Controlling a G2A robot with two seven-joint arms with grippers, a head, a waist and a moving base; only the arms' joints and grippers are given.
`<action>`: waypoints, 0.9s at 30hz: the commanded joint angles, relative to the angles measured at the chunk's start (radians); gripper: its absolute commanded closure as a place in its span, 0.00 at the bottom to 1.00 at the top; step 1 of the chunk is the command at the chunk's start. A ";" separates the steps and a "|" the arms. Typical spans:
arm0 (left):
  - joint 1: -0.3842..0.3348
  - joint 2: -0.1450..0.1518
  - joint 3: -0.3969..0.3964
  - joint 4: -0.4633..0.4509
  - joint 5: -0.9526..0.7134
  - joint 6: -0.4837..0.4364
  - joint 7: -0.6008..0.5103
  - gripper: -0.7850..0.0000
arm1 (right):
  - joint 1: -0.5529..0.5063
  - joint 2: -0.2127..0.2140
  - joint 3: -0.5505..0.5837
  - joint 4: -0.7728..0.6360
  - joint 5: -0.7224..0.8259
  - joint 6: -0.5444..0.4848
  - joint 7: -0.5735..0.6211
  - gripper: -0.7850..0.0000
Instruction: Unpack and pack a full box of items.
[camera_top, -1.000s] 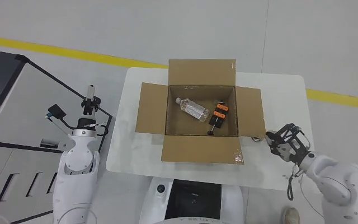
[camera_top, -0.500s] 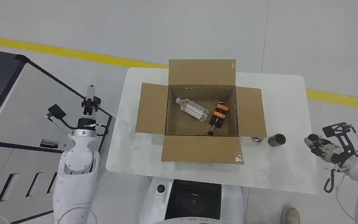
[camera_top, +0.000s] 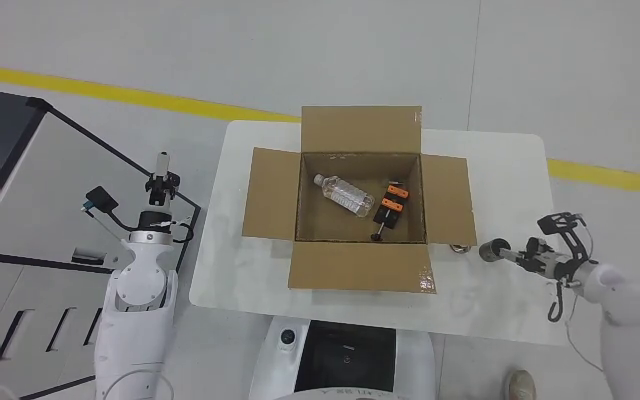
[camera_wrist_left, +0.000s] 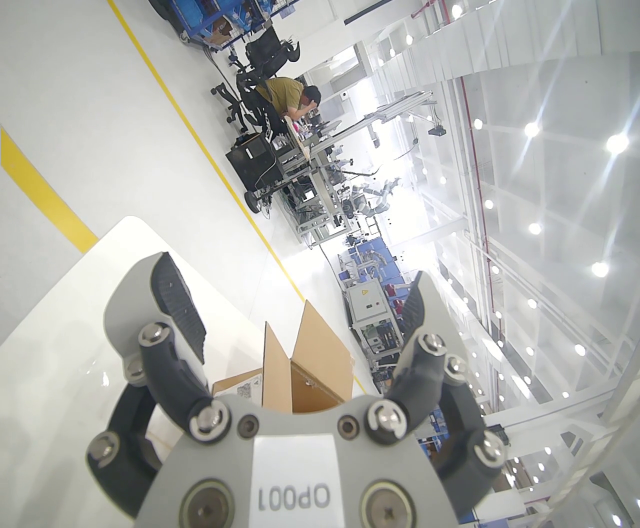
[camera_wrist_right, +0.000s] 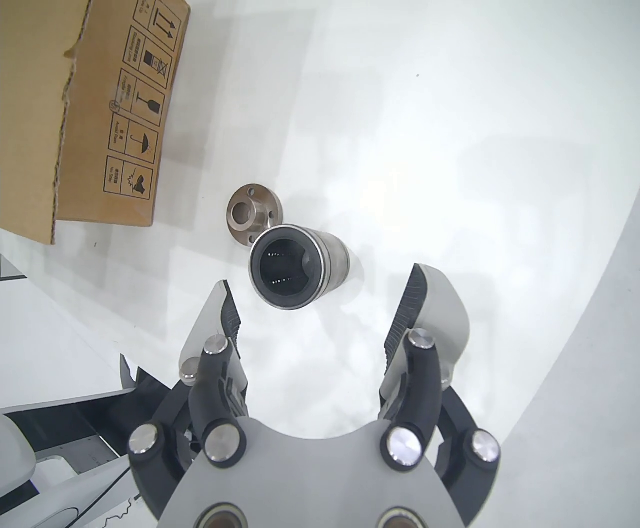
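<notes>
The metal sleeve (camera_wrist_right: 295, 267) stands upright on the table (camera_wrist_right: 450, 150), just beside the cardboard box (camera_wrist_right: 75, 125). Its open end faces up, with the right gripper (camera_wrist_right: 321, 289) spread wide just short of it (the left gripper (camera_wrist_left: 292, 272), also spread, is far off).

Top cam hangs high, staring straight down on the whole bench (camera_top: 500, 170) and open box (camera_top: 362, 128). Left wrist cam sits behind the left tool (camera_wrist_left: 292, 280), tilted up past the bench corner into the hall (camera_wrist_left: 350, 200). Right wrist cam, behind the right tool (camera_wrist_right: 320, 287), is close over the bench. It shares the box flap and steel cylinder (camera_wrist_right: 300, 272) with the top one.
</notes>
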 joint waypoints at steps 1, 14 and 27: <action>0.000 0.000 0.000 0.000 0.000 0.000 0.000 0.00 | 0.010 0.003 -0.002 0.012 0.020 -0.004 -0.004 0.60; 0.000 0.000 0.000 0.000 0.000 0.000 0.000 0.00 | 0.024 0.017 -0.057 0.048 0.004 0.015 -0.014 0.66; 0.000 0.000 0.000 0.000 0.000 0.000 0.000 0.00 | 0.082 0.029 -0.136 0.130 -0.054 0.006 -0.046 0.76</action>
